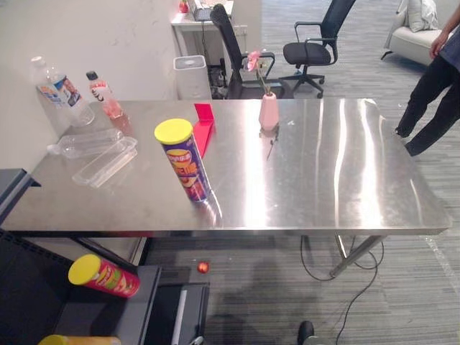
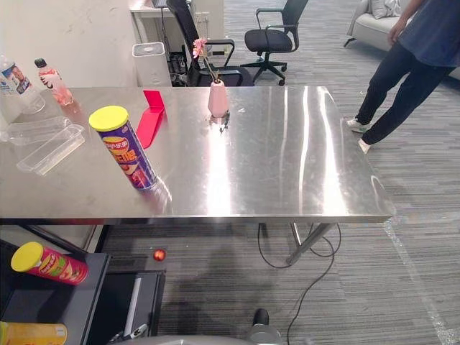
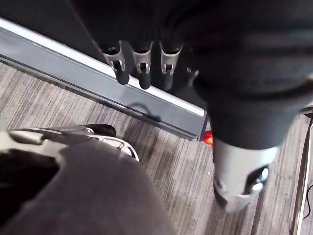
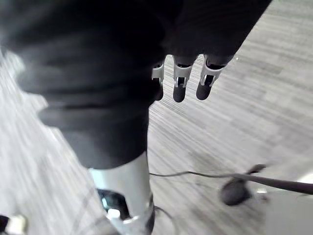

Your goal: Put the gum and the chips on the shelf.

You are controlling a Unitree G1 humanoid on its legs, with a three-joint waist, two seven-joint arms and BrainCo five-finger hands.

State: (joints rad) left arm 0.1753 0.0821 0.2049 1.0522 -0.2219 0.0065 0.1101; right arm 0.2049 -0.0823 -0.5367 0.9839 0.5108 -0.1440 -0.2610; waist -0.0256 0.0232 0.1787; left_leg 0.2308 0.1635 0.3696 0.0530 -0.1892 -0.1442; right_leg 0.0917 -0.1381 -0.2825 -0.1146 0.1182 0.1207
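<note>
The fingers [image 3: 119, 68] of the left hand [image 3: 142, 71] hang straight and slightly spread, holding nothing, above the lower tier of the dark shelf unit. The fingers [image 4: 179, 84] of the right hand [image 4: 208, 78] hang the same way, loose and empty, over the carpet.

The purple chips can [image 1: 184, 159] with a yellow lid stands upright on the steel surface [image 1: 323, 172], near its front edge and toward the robot's left. A red chips can [image 1: 104, 276], also yellow-lidded, stands upright on the dark shelf [image 1: 144, 302] below the surface's left end. A further yellow lid [image 1: 72, 340] shows lower on that shelf.

Just behind the purple can lies a red box [image 1: 203, 128]; whether it is the gum I cannot tell. To its right stands a pink vase [image 1: 268, 111] with a flower. At the left end lie a clear plastic tray and a clear empty bottle and behind them stand two bottles [image 1: 61, 92].

A small red ball [image 1: 203, 267] lies on the floor under the front edge. Beyond the surface stand a white appliance [image 1: 192, 77], office chairs [image 1: 313, 43] and a person [image 1: 435, 86].
</note>
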